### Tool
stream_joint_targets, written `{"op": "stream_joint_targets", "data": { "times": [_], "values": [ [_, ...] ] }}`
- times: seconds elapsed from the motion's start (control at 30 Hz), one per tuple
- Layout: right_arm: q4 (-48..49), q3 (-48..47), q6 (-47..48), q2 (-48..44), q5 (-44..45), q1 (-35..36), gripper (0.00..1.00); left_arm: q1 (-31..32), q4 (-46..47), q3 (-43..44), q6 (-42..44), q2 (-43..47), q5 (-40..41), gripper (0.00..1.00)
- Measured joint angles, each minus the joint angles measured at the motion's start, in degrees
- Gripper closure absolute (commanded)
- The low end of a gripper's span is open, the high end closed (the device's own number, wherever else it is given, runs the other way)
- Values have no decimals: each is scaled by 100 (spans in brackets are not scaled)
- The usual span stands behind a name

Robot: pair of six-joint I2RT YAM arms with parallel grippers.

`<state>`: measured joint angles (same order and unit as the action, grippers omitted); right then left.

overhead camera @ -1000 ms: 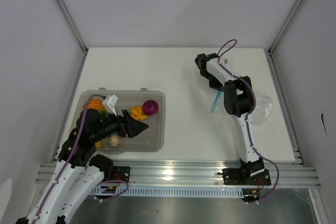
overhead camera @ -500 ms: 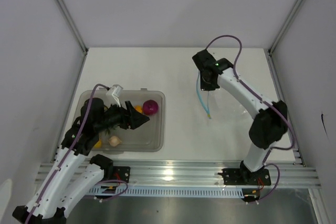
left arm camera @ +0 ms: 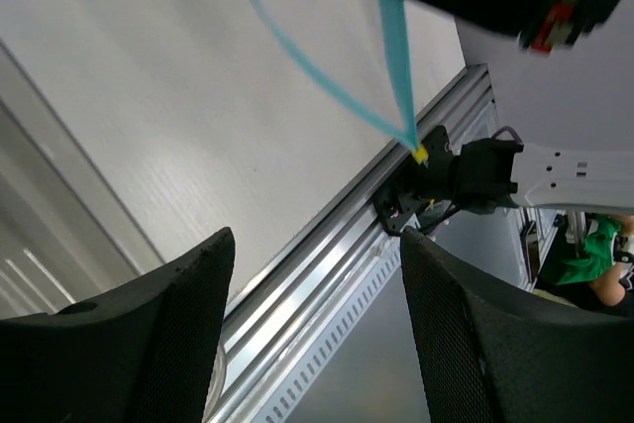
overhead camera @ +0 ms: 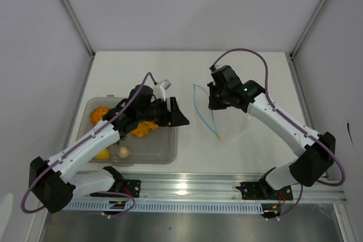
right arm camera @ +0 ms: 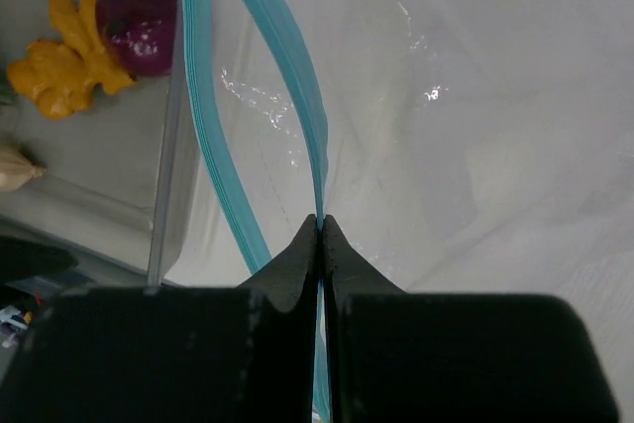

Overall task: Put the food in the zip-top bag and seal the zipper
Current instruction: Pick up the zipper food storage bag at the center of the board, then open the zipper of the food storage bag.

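One small clear crinkly zip-top bag (right arm camera: 446, 126) right of white table (overhead camera: 142, 72) centre, light-blue zipper strip (right arm camera: 195, 47) pinched tight in right gripper (right arm camera: 319, 223), mouth gaping. Left gripper (overhead camera: 180, 118) spread wide, empty, just left of mouth. Purple onion (right arm camera: 149, 9), orange piece (right arm camera: 59, 71) in grey translucent tub (overhead camera: 164, 151).

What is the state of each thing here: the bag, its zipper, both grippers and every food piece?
zip-top bag: empty, gripped at its mouth edge.
zipper: unsealed, its strips apart.
right gripper: shut on the zipper.
left gripper: open, holding nothing.
purple onion: lying in the grey tub.
orange fruits: lying in the tub.
lemon: lying in the tub.
garlic bulb: lying in the tub.
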<state>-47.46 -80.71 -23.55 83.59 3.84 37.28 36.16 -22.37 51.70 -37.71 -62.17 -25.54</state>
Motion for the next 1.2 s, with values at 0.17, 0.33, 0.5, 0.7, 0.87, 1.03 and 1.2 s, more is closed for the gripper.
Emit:
{"op": "stream_joint_targets", "data": {
  "times": [0.17, 0.33, 0.5, 0.7, 0.87, 1.03, 1.2],
  "values": [
    [28, 13, -28, -26, 33, 448, 100, 350, 258, 507, -166, -763, 293, 29],
    [0, 13, -83, -203, 155, 654, 100, 463, 407, 590, -282, -1335, 483, 31],
    [-74, 11, -140, -476, 236, 697, 100, 516, 407, 669, -291, -1725, 627, 48],
    [-175, 11, -149, -516, 330, 765, 100, 531, 422, 916, -299, -1915, 697, 96],
    [-223, 11, -181, -459, 535, 890, 77, 533, 457, 1036, -273, -1943, 691, 99],
    [-380, -48, -254, -146, 892, 1003, 45, 564, 459, 1036, -284, -1908, 693, 99],
    [-640, -247, -323, 348, 1349, 1196, 45, 640, 461, 1036, -291, -1687, 697, 99]
  ]
}}
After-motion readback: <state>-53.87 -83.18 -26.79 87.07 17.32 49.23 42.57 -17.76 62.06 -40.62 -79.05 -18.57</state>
